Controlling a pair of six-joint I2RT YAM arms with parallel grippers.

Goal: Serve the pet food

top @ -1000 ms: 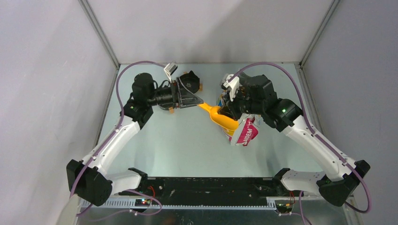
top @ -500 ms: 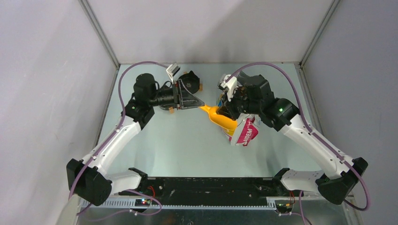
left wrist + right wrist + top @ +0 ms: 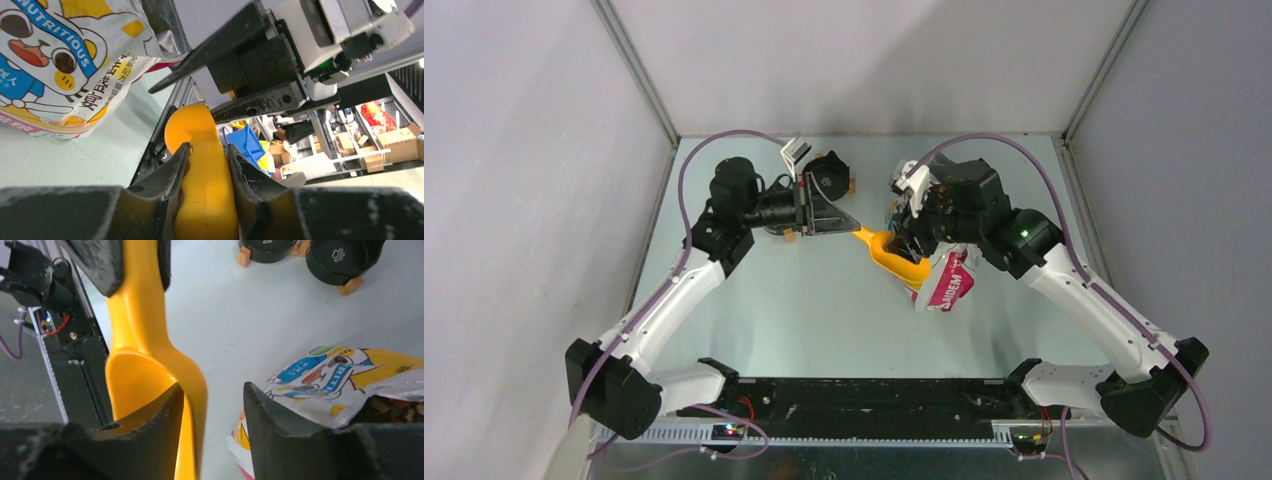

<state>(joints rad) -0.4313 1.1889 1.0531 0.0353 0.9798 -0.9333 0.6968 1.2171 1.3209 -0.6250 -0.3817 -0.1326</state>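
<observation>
Scoop poised at the open bag
Left gripper point(image 3: 207, 150) clenched on orange scoop point(image 3: 192, 125); right gripper point(image 3: 211, 390) jaws parted. Only right wrist view shows pet food point(image 3: 395, 408) inside cat-print bag point(image 3: 325, 370), right of scoop

Pet food point(image 3: 400, 410) — mostly hidden inside bag point(image 3: 325, 370)
</observation>
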